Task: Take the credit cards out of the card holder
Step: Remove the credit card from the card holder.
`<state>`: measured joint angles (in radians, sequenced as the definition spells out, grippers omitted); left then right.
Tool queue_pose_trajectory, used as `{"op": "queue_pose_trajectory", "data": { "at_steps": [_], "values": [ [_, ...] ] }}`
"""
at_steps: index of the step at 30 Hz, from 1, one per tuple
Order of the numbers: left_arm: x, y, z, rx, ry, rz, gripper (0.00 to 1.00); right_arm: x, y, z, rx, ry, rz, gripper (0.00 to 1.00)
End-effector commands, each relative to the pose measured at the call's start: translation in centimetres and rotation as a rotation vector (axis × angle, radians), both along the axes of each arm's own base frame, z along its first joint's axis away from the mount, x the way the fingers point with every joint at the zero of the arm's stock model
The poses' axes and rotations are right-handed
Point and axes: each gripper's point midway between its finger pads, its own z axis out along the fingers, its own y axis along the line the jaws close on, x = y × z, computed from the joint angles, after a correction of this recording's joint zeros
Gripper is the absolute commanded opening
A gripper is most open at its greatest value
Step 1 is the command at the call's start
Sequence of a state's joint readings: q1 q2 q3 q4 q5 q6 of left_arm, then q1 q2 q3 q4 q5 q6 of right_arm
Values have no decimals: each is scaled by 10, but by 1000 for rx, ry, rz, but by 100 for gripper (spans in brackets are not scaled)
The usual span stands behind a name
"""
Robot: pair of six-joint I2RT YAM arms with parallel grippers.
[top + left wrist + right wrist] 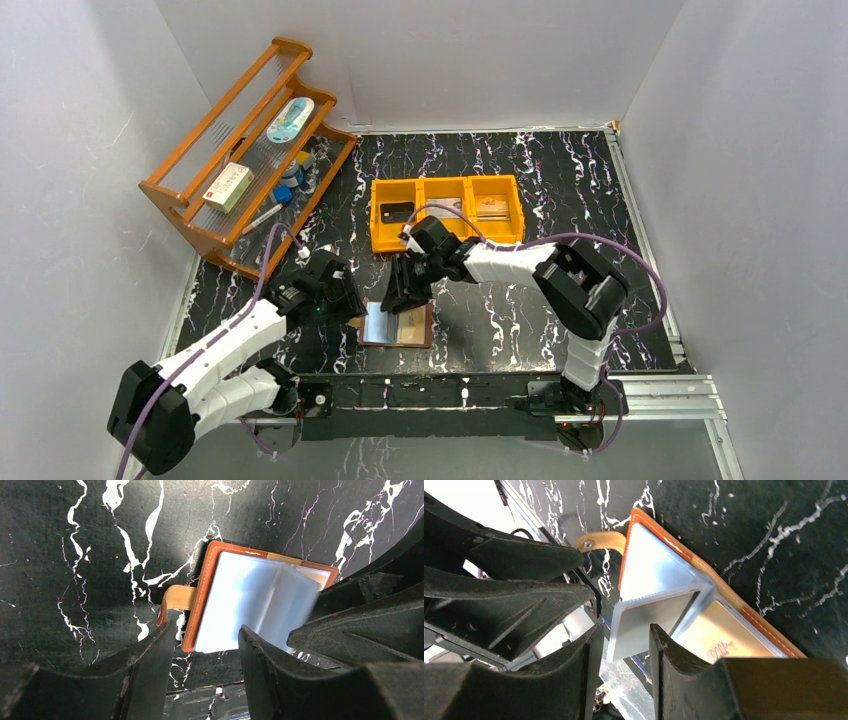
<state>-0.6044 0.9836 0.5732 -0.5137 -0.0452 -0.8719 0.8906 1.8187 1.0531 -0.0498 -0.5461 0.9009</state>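
The brown card holder (397,326) lies open near the table's front edge, its pale-blue clear pockets (240,605) facing up. A tan credit card (729,632) sits in its right pocket. One clear leaf (649,620) stands up from the fold. My right gripper (624,647) is open, and that leaf rises in the gap just past its fingertips. My left gripper (200,647) is open at the holder's left side, by the strap tab (177,597), with the holder's near corner between its fingers. A black card (397,212), a silvery one (450,208) and a tan one (492,207) lie in the orange bin (445,238).
The orange three-compartment bin stands just behind the right gripper (405,288). A wooden rack (190,195) at the back left holds a white-and-red box (228,186) and small items. White walls close in the sides and back. The two grippers sit close together over the holder.
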Motion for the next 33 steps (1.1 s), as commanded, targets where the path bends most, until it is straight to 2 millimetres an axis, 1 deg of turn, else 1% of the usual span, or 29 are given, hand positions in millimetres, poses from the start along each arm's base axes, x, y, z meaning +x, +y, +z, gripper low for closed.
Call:
{"op": "queue_pose_trajectory", "data": {
  "at_steps": [1, 4, 7, 10, 11, 13, 14, 16, 18, 20, 22, 28, 33],
  "values": [
    [8, 4, 14, 19, -35, 25, 49, 4, 21, 26, 80, -54, 65, 48],
    [10, 3, 17, 19, -42, 19, 49, 9, 18, 23, 29, -84, 57, 51],
    [11, 3, 18, 19, -49, 22, 49, 12, 10, 13, -34, -86, 38, 51],
    [13, 2, 21, 12, -59, 19, 50, 12, 3, 9, -58, -97, 6, 50],
    [13, -1, 22, 0, -64, 3, 51, 12, 0, 7, -73, -99, -9, 50],
    [14, -13, 24, -49, -79, -45, 51, 11, -6, 0, -99, -93, -30, 49],
    [15, -20, 25, -83, -88, -74, 52, 9, -8, -4, -104, -90, -29, 46],
    [15, -37, 28, -152, -102, -147, 52, 5, -7, -8, -74, -58, -36, 42],
    [14, -49, 29, -202, -99, -197, 51, 2, -4, -12, -47, -35, -37, 37],
    [11, -58, 26, -236, -76, -244, 51, 1, -4, -18, -46, -24, -41, 36],
    [8, -57, 17, -212, -33, -241, 50, 1, -3, -22, -43, -9, -41, 35],
    [-6, -43, -15, -126, 99, -207, 47, -2, -6, -37, -51, 36, -53, 33],
    [-17, -35, -29, -96, 151, -209, 44, -1, -13, -47, -74, 75, -93, 30]
  ]
}}
